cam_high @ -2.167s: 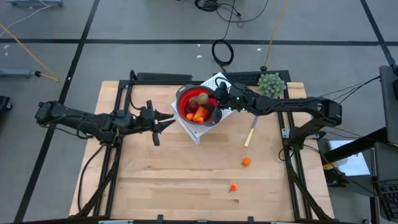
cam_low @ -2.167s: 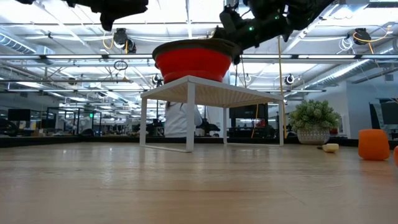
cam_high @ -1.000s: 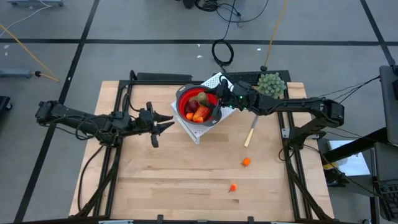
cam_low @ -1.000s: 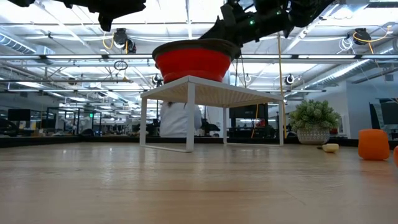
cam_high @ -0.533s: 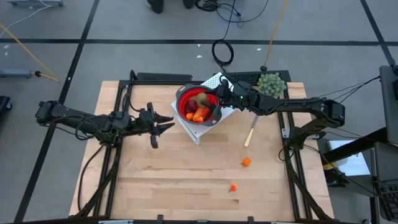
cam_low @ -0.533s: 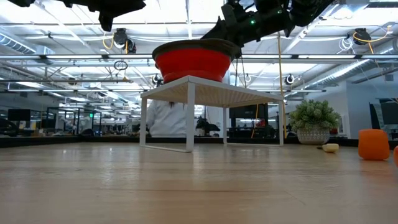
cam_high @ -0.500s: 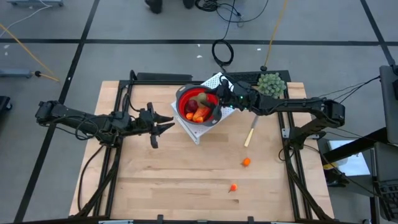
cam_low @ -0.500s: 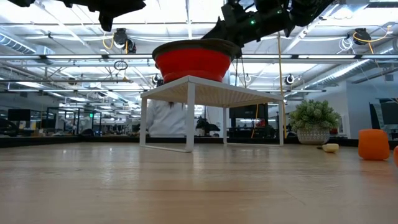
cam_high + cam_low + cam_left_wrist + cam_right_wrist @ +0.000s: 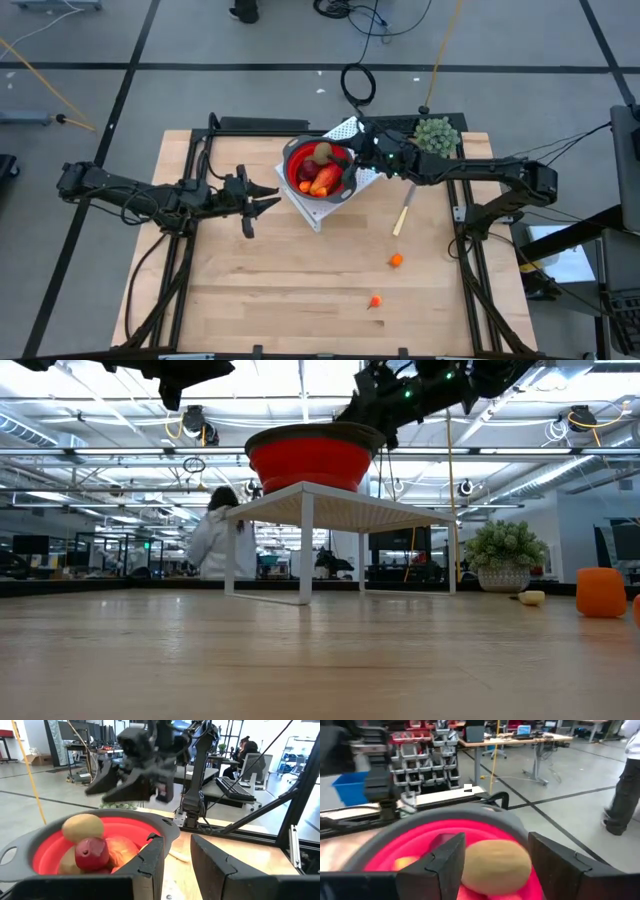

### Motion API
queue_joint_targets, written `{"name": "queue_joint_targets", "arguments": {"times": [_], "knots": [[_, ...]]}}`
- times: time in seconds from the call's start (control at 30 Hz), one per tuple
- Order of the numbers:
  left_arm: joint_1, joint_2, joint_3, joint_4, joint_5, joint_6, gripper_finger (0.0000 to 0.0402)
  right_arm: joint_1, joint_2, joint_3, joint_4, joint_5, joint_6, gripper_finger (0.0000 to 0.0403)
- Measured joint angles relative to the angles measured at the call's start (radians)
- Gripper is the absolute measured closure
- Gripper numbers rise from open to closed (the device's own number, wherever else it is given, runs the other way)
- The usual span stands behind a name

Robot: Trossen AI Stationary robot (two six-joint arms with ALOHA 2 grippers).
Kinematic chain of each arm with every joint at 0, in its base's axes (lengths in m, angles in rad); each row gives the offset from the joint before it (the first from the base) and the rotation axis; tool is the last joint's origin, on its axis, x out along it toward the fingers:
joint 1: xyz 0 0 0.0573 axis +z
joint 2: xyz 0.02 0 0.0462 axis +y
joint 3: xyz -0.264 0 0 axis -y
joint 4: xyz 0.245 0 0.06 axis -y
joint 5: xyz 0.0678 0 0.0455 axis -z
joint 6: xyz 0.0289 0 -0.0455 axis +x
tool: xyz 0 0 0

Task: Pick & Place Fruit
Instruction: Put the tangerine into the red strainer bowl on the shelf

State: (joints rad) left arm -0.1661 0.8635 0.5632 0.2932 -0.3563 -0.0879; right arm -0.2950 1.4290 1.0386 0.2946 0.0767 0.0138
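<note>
Right claw (image 9: pixel 492 862) (jaws apart) seemingly above brown oval (image 9: pixel 495 865)

Two slender arms of dark, near-black metal make up the robot, each a chain of rounded joint housings linked by straight tubes. Black cables run alongside the links and loop out near the right arm's base. Small green indicator lights glow on the right arm's wrist housing. The left pincer (image 9: pixel 262 201) has two matte black, wedge-shaped fingers (image 9: pixel 150 865) with angular bevelled faces. The right pincer (image 9: pixel 352 167) carries the same blocky dark fingers (image 9: pixel 445 860), broad at the root and tapering forward.
</note>
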Motion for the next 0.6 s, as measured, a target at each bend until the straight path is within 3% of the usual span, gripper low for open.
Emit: {"name": "queue_joint_targets", "arguments": {"times": [0.33, 0.6], "knots": [[0.000, 0.000, 0.000, -0.004, 0.000, 0.012, 0.0309, 0.136, -0.269, 0.000, -0.412, 0.000, -0.025, 0.0225], [0.000, 0.000, 0.000, -0.005, 0.000, 0.015, 0.0309, 0.226, -0.434, 0.000, -0.721, 0.032, 0.169, 0.0271]]}}
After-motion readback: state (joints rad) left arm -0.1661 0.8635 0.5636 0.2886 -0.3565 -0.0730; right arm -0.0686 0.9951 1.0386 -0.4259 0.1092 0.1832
